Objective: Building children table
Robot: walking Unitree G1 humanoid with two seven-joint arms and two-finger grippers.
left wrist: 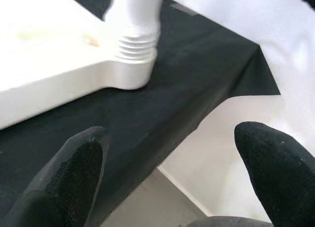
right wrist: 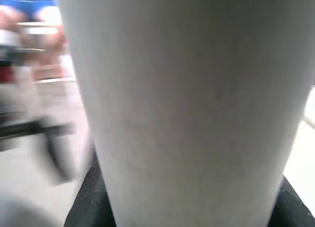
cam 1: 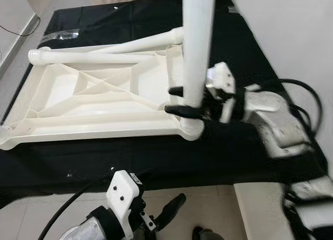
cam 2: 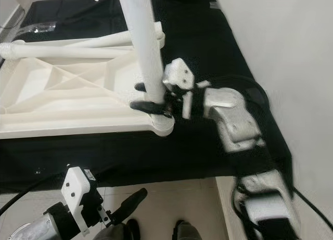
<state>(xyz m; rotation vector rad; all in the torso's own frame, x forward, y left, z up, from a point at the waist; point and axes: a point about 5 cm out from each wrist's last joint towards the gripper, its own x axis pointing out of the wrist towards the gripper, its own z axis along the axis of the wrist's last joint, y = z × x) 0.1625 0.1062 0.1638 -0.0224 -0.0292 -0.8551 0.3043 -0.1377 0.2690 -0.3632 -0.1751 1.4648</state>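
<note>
on black cloth (cam 1: 234,146), white tabletop (cam 1: 93,94) lies upside down, ribs up, so leg sockets face upward. upright leg (cam 1: 197,47) stands in near right corner socket (cam 1: 190,128). right gripper (cam 1: 183,101) clamps leg low, just above socket, likely to steady or screw it in. two more legs (cam 1: 104,52) lie along far edge. left gripper (left wrist: 167,173) hovers below cloth edge, fingers wide apart, holding nothing.

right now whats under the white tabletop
The upturned tabletop lies on a black cloth, which spreads past its edges on every side in view. What the cloth covers is hidden. The right end effector grips the upright leg at the near corner.
</note>
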